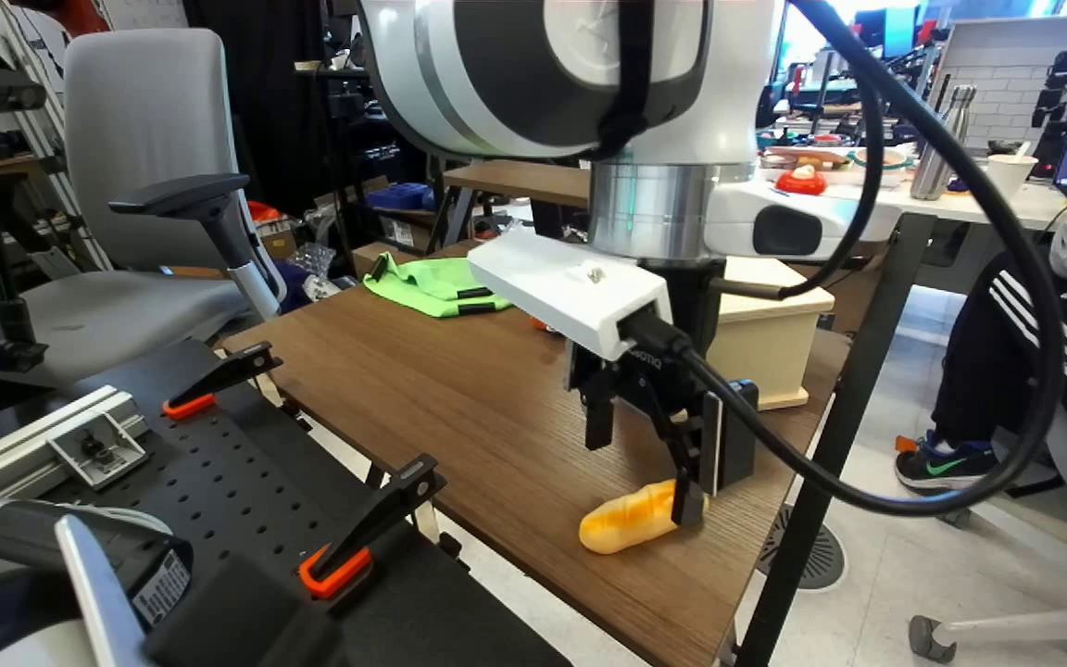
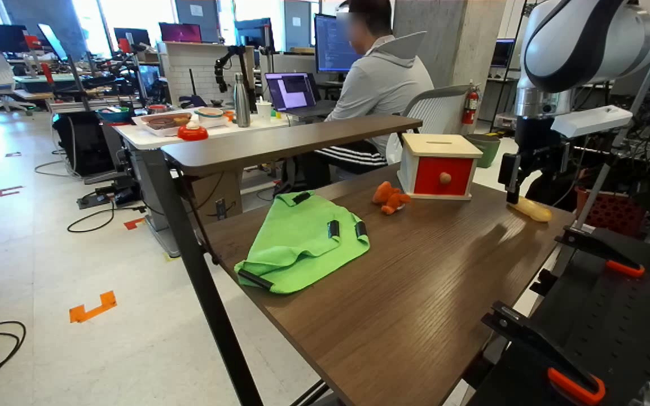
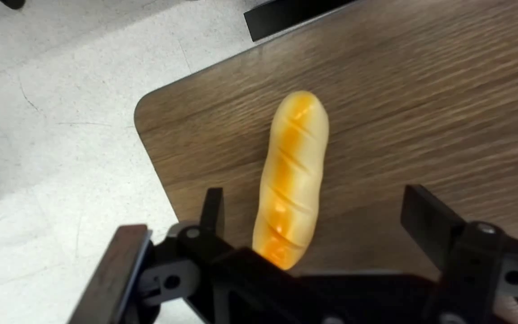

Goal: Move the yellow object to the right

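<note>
Gripper (image 3: 315, 198): spread apart, clamped on nothing; off-centre in wrist view, could pinch lopsided.
Yellow object (image 3: 292, 180): lying on tabletop (image 1: 459, 398), partly between fingers (image 3: 214, 211) in wrist view, closer to left one; rounded, smooth-looking, might roll if nudged.
Tabletop: ending just right of yellow object in both exterior views; might mean a drop if pushed too far that way.

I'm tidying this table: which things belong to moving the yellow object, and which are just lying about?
For the job:
yellow object
open gripper

Just lying about:
green cloth
small orange object
wooden box with red front
</note>
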{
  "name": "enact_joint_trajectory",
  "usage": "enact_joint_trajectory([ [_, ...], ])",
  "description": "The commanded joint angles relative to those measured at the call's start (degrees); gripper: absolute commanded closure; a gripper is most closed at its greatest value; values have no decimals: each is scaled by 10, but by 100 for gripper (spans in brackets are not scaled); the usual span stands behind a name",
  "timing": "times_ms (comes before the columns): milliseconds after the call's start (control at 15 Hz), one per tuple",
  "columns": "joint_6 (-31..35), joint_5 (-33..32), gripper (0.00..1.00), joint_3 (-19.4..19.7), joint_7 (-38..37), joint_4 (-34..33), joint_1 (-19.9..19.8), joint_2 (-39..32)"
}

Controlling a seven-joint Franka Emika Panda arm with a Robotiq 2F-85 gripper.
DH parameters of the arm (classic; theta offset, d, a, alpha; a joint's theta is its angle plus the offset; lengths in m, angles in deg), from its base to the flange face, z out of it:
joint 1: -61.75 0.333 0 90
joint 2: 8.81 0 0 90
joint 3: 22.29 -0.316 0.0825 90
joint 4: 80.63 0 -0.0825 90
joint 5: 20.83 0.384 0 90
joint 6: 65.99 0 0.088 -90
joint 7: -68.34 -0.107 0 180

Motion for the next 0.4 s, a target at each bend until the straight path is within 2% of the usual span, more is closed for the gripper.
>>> enact_joint_trajectory([
  [0,5,-30,0,13,-2,102,28,109],
  [200,16,-57,0,11,-1,170,43,187],
  [267,3,-39,0,5,-2,108,31,118],
  [333,3,-46,0,4,-2,129,35,143],
])
